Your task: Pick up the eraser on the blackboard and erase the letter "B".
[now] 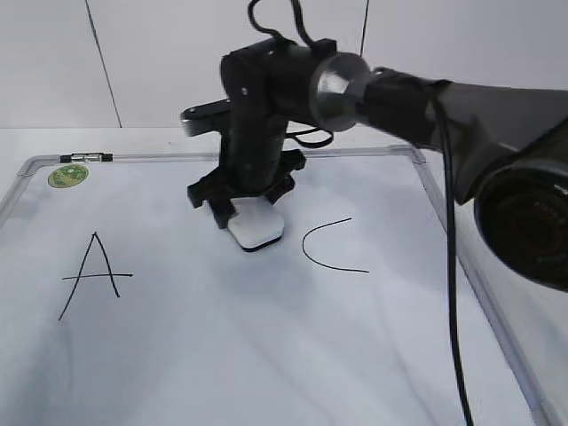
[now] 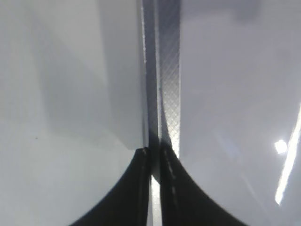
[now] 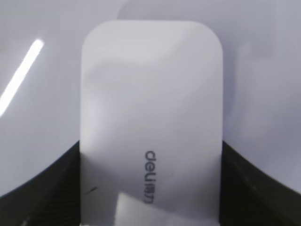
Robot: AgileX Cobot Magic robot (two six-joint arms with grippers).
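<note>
The blackboard [image 1: 266, 355] is a white dry-erase board with a grey frame. A black letter A [image 1: 93, 273] is at its left and an open curved C [image 1: 327, 247] at its right. No letter "B" shows between them. My right gripper [image 1: 247, 213] is shut on the white eraser [image 1: 256, 228], which rests on the board between A and C. In the right wrist view the eraser [image 3: 150, 117] fills the frame, held between both fingers [image 3: 150, 188]. My left gripper [image 2: 155, 155] is shut and empty over the board's grey frame edge [image 2: 164, 70].
A round green sticker [image 1: 68, 176] and a small marker-like item [image 1: 87, 158] sit at the board's top left corner. The right arm's black cable [image 1: 453, 266] hangs over the board's right side. A white wall stands behind.
</note>
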